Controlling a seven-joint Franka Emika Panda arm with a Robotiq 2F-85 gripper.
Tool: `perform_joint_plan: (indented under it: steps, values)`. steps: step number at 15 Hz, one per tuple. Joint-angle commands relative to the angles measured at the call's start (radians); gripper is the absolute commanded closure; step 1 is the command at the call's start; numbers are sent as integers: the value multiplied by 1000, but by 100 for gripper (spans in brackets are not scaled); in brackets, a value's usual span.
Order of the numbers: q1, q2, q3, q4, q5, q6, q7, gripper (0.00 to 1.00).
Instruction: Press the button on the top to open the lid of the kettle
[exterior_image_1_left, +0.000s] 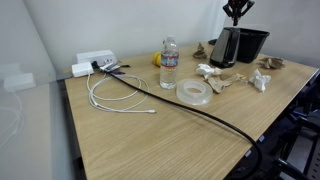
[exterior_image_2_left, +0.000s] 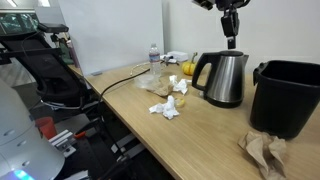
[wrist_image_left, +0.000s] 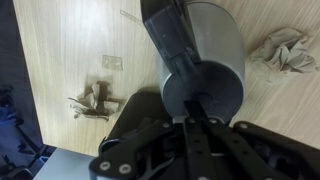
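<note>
kettle (exterior_image_2_left: 224, 78) upright, just left of tub (exterior_image_2_left: 285, 95), lid (exterior_image_2_left: 228, 55) down. gripper (exterior_image_2_left: 230, 40) above it, apart, jaws clenched on nothing. lower straight, aim fingertips at lid's button near handle, press gently, avoid tipping.

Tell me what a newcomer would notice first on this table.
The eye goes to the gripper hanging just above the grey-sided kettle. Beside the kettle stands a big black tub. Elsewhere, a water bottle stands mid-table, with a tape roll near it and a looped white cable further along.
</note>
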Motion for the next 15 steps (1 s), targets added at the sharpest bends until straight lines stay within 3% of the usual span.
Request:
perform_joint_plan:
  steps: [1, 15]
  values:
    - [-1, 28, -5, 43, 35, -38, -16, 100]
    - [7, 47, -4, 54, 39, -41, -25, 100]
